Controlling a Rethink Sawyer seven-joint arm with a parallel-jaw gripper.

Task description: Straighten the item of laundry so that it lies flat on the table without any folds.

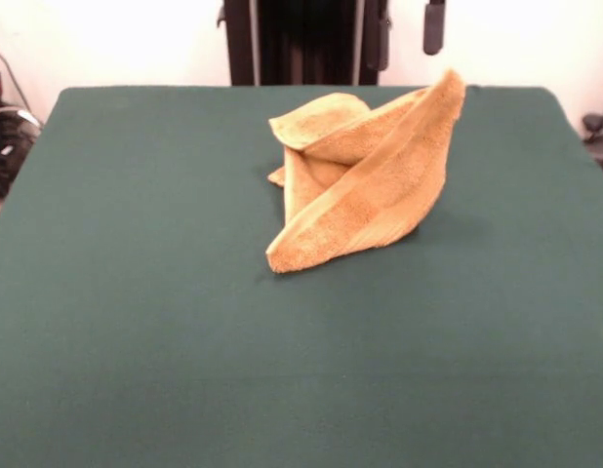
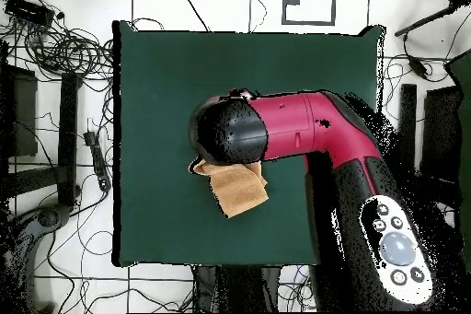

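Towel: crumpled, one corner peaked, mid-table, under the arm; unfolding pending; gripper not holding it; next: spread corners.

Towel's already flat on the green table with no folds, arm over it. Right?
Not flat. The front view shows the towel bunched and folded, one corner peaked upward, on the green table. The rest stands: the overhead view shows the arm over it.

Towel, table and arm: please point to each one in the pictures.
Towel (image 1: 380, 185), front view, on its raised fold.
Table (image 1: 136, 292), front view, on bare green top.
Arm (image 2: 294, 131), overhead view, on its red link.
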